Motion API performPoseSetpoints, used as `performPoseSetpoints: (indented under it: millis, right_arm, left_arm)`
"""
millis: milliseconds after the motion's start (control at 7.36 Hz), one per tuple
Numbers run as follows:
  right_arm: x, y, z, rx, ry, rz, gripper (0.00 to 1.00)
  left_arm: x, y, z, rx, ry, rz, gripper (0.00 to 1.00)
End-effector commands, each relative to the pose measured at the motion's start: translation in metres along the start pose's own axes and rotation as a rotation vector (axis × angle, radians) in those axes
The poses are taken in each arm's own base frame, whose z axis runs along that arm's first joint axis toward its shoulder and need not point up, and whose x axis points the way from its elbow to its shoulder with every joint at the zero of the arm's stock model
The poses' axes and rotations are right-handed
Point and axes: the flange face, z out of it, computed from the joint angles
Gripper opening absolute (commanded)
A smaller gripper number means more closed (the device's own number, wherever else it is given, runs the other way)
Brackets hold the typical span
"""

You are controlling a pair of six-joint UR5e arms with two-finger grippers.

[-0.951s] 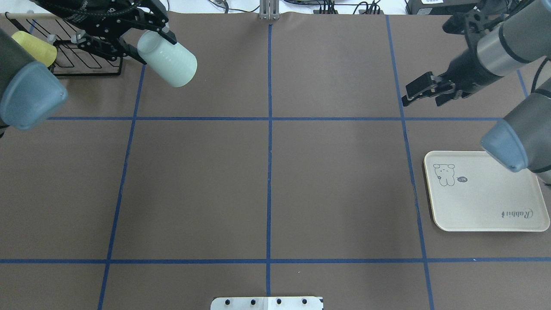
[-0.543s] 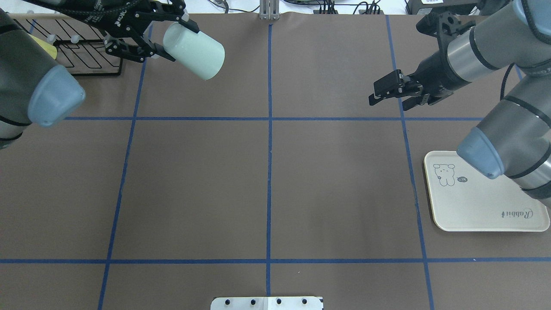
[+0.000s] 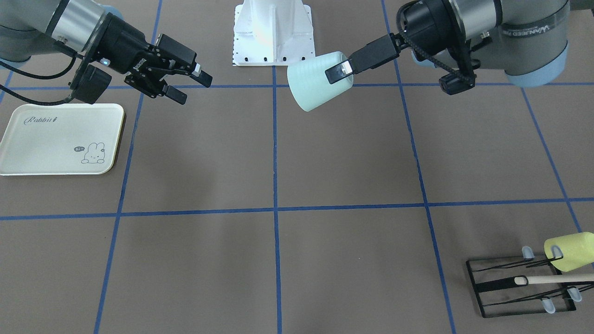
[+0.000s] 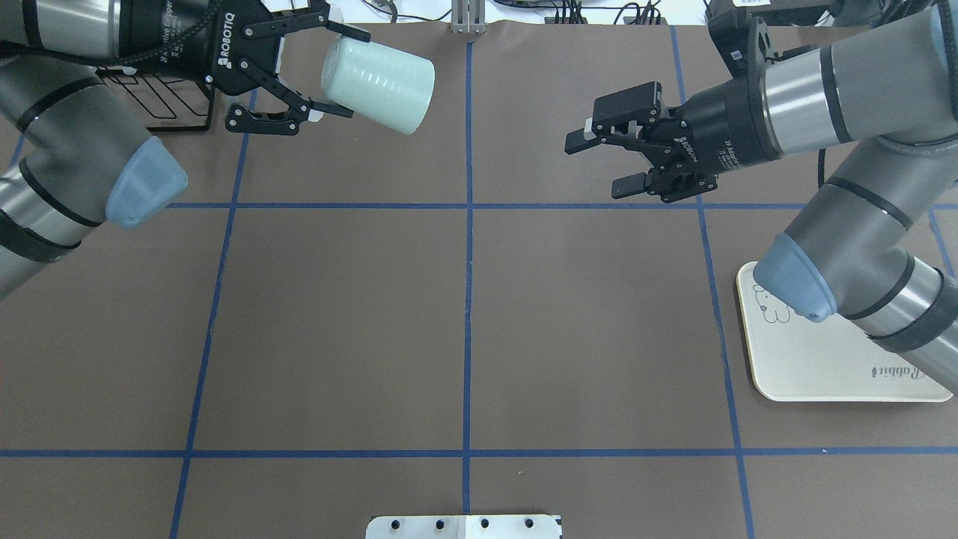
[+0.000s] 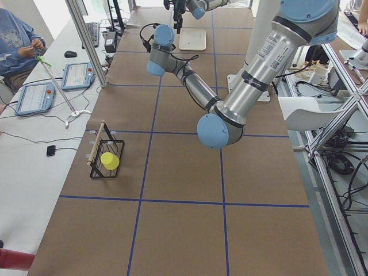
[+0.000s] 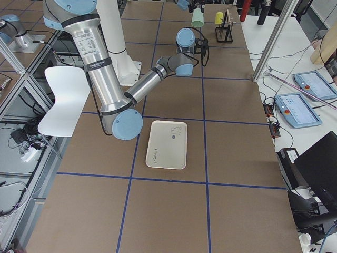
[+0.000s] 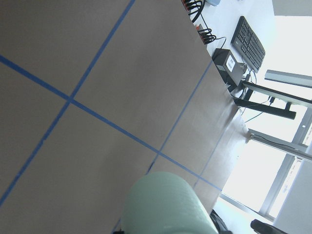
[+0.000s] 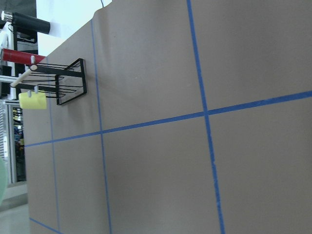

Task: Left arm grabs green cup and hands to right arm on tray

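My left gripper (image 4: 333,71) is shut on the base end of the pale green cup (image 4: 378,86) and holds it on its side in the air, just left of the table's centre line at the far end. The cup also shows in the front view (image 3: 313,83) and the left wrist view (image 7: 165,204). My right gripper (image 4: 596,165) is open and empty, pointing at the cup from the right with a clear gap between them. It also shows in the front view (image 3: 192,89). The cream tray (image 4: 823,367) lies flat at the right, partly under my right arm's elbow.
A black wire rack (image 3: 519,287) with a yellow-green cup (image 3: 568,250) and a wooden stick (image 3: 557,279) stands at the far left corner. The robot's white base plate (image 4: 464,528) is at the near edge. Blue tape lines cross the brown table.
My left arm has carried the green cup to the right, toward the centre line. My right arm has swung left toward it, with its gripper open.
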Motion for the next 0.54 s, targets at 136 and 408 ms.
performPoseSetpoints:
  millis: [136, 408]
  right_arm:
    - [-0.018, 0.043, 0.01, -0.073, -0.222, 0.116, 1.0]
    - [-0.021, 0.082, 0.036, -0.085, -0.415, 0.22, 1.0]
  left_arm:
    - [-0.069, -0.015, -0.025, -0.259, 0.289, -0.301, 0.0]
    - [-0.077, -0.007, -0.045, -0.338, 0.368, -0.417, 0.0]
